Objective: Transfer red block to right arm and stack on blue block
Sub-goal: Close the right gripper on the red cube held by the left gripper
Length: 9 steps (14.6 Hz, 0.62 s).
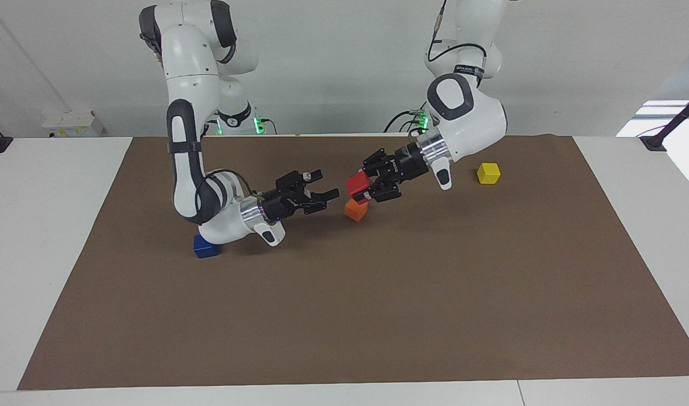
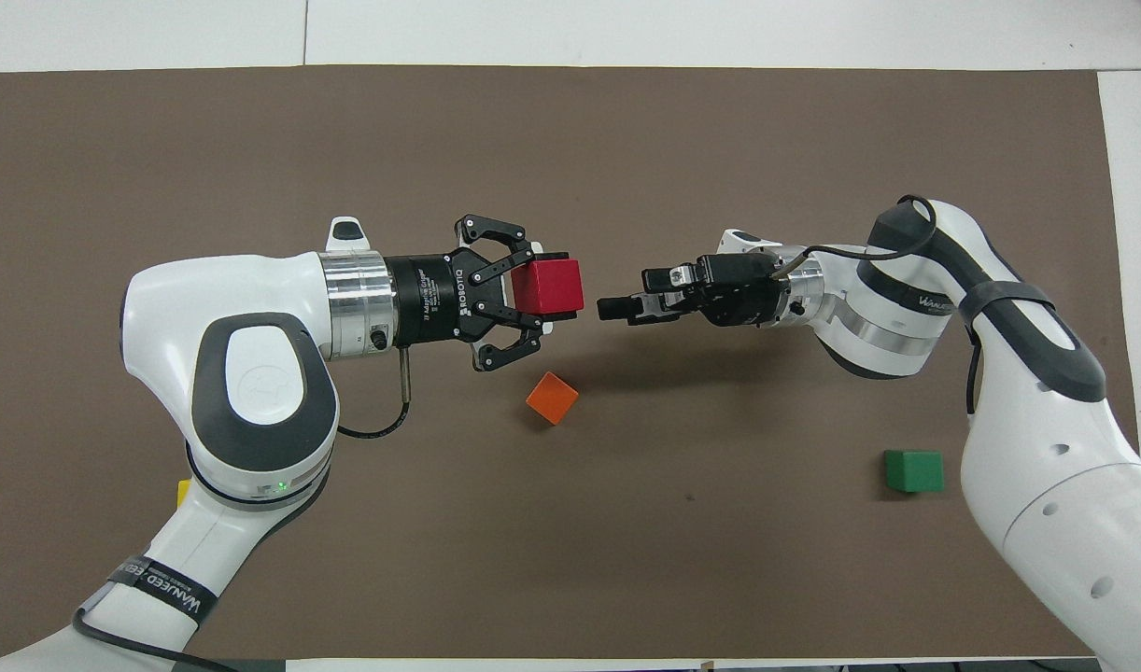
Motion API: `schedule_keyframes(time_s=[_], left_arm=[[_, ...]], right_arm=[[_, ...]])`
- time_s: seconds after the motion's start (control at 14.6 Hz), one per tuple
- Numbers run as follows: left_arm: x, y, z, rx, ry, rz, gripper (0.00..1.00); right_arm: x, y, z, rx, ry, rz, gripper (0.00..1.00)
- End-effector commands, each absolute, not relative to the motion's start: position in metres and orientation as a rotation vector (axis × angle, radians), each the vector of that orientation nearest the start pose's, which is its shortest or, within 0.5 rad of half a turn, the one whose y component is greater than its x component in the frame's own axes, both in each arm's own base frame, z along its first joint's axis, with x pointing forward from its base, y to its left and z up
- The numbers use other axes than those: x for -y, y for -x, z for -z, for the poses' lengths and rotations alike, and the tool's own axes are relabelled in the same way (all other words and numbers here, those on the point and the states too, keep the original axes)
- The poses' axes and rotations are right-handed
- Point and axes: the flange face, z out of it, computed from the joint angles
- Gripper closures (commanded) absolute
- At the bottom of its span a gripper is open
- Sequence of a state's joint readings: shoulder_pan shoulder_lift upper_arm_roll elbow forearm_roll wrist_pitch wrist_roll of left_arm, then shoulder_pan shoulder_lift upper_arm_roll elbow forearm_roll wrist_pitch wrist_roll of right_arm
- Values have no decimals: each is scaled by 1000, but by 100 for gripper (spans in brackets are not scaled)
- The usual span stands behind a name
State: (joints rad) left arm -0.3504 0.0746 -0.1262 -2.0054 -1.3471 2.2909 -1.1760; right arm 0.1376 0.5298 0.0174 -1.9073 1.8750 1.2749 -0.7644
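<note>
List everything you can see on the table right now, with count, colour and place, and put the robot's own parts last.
red block: 1, red, held in the left end effector, up in the air above the mat's middle
orange block: 1, orange, on the mat near its middle, under the gap between the two end effectors
blue block: 1, blue, on the mat at the right arm's end, partly hidden under that arm's wrist
green block: 1, green, on the mat at the right arm's end, nearer to the robots than the orange block
yellow block: 1, yellow, on the mat at the left arm's end
mat: 1, brown, covering the white table
left end effector: 1, black, shut on the red block
right end effector: 1, black, open, pointed at the red block, apart from it
</note>
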Motion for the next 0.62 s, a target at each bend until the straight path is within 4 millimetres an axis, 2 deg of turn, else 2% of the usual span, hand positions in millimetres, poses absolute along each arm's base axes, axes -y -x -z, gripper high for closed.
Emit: schedule_keyframes(time_s=[0.0, 0.41, 0.55], left_arm=[[287, -513, -462, -1610, -1433, 856, 100], [298, -509, -466, -1628, -1419, 887, 100], [310, -504, -467, -1627, -1422, 898, 100]], right_arm=[[-220, -580, -307, 38, 1128, -134, 0], [-220, -580, -306, 36, 1130, -134, 0], [-221, -580, -306, 37, 1130, -135, 0]])
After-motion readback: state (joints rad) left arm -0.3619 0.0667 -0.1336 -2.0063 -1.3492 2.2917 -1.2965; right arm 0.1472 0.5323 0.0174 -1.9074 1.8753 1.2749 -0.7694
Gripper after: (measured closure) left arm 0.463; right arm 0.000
